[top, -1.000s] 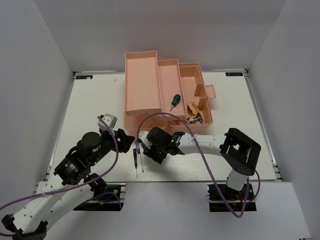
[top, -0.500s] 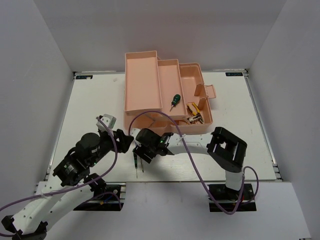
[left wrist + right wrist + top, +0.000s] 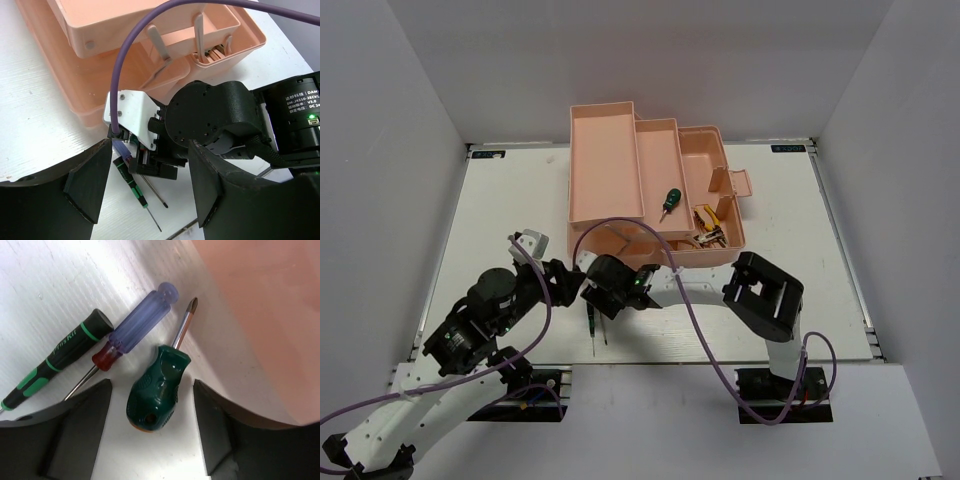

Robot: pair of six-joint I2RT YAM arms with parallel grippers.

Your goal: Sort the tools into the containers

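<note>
Straddling the dark green screwdriver, the right fingers stand spread, one on each side of its stubby handle and touching nothing, so the step in hand looks like the pick-up. To do it well, I judge they should sink almost to the tabletop and close across the fat ribbed middle of the handle, staying clear of the blue-handled screwdriver just beside it. The green handle is glossy and bulbous, and its short cross-tipped shaft points at the toolbox wall close by. Beyond the blue one lies a slim black-and-green screwdriver. The left fingers are likewise apart and empty, near the right wrist. Inside the toolbox, another green-handled screwdriver lies in a tray and yellow-handled pliers lie in the next compartment.
</note>
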